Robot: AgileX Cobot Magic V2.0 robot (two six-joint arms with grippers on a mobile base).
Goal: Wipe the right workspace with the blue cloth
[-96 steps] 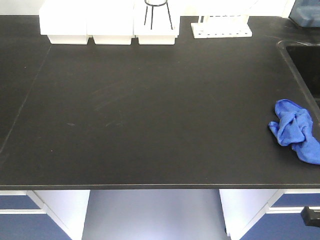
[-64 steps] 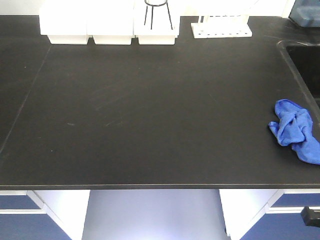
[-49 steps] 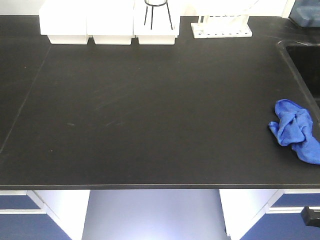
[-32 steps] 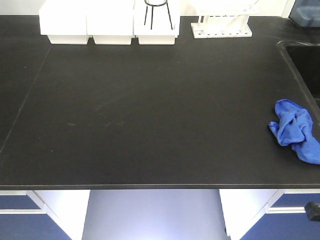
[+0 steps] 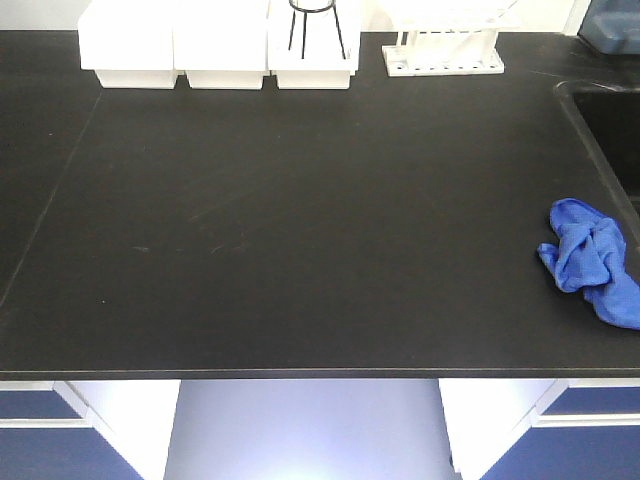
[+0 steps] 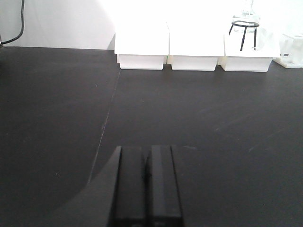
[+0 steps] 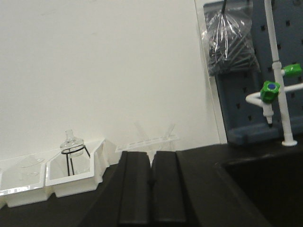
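Note:
A crumpled blue cloth [image 5: 590,258] lies on the black countertop [image 5: 300,230] at the far right edge of the front view, beside the sink. No gripper shows in the front view. In the left wrist view my left gripper [image 6: 146,153] is shut and empty, above the left part of the counter. In the right wrist view my right gripper [image 7: 152,158] is shut and empty, pointing toward the back wall. The cloth shows in neither wrist view.
White trays [image 5: 215,50] line the back edge, one holding a black wire stand [image 5: 315,22]. A white rack [image 5: 443,55] stands at the back right. A sink [image 5: 610,130] is sunk into the counter at the right, with a tap [image 7: 277,85] behind it.
A dark arm part at the lower right corner of the front view has dropped out of sight. The cloth has not moved.

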